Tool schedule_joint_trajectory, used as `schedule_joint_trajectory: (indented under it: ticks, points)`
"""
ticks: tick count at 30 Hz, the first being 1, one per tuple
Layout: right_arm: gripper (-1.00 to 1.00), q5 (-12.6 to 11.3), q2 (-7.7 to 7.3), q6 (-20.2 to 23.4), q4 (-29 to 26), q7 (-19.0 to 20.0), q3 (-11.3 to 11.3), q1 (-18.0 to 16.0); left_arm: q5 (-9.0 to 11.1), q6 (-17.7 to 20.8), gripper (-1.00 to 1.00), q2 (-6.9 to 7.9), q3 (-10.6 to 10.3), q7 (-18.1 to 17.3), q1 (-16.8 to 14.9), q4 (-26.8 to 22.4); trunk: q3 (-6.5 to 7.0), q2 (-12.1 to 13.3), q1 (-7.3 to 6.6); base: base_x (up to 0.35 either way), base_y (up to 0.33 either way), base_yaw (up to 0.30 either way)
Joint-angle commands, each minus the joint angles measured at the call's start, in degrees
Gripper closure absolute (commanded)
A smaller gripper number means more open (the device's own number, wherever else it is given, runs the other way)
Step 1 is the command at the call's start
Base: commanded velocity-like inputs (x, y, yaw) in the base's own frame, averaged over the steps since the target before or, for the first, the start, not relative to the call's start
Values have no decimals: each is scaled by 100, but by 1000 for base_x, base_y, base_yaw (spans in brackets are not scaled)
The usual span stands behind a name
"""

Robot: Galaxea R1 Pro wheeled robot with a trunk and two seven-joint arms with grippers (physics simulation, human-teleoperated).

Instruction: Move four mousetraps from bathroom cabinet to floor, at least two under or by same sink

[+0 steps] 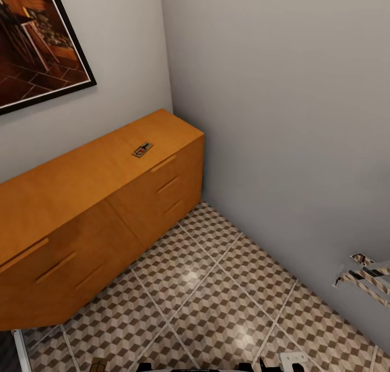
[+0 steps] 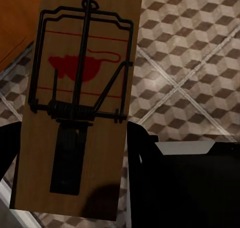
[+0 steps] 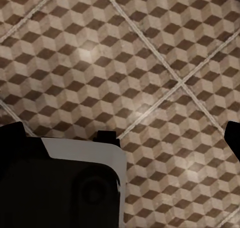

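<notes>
Spreading across the head view from six to three o'clock, the bathroom floor (image 1: 216, 301) is patterned with cubes. The cabinet (image 1: 97, 220) fills nine o'clock, one mousetrap (image 1: 142, 149) lying on its top. A second mousetrap (image 2: 80, 103) is clamped in the left gripper (image 2: 75, 153). The right gripper (image 3: 125, 138) is spread and holds nothing. Judged mid-carry; lowering to the tiles is called for next.

Your head camera looks down from high at the room corner, cabinet (image 1: 108, 198) and tiled floor (image 1: 216, 296). Both wrist cameras face that same floor (image 3: 150, 63) closer; left one sits tight against a mousetrap (image 2: 80, 108).
</notes>
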Motion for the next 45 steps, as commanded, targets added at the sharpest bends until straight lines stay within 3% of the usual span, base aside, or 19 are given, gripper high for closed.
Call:
schedule_joint_trajectory:
  ticks: [1, 29, 45]
  points:
    - [-100, -60, -5, -20, 4, -16, 47, -4, 4, -16, 100, -4, -45, 24, -3, 12, -6, -8, 2, 0, 0, 0]
    - [-100, -65, 17, -25, 6, -47, 41, -5, 4, -15, 100, -4, -50, 23, -3, 12, -6, -8, 2, 0, 0, 3]
    - [-100, -68, 21, -22, 6, -51, 41, -1, 4, -6, 100, -13, -53, 24, -3, 12, -31, -8, 2, 0, 0, 255]
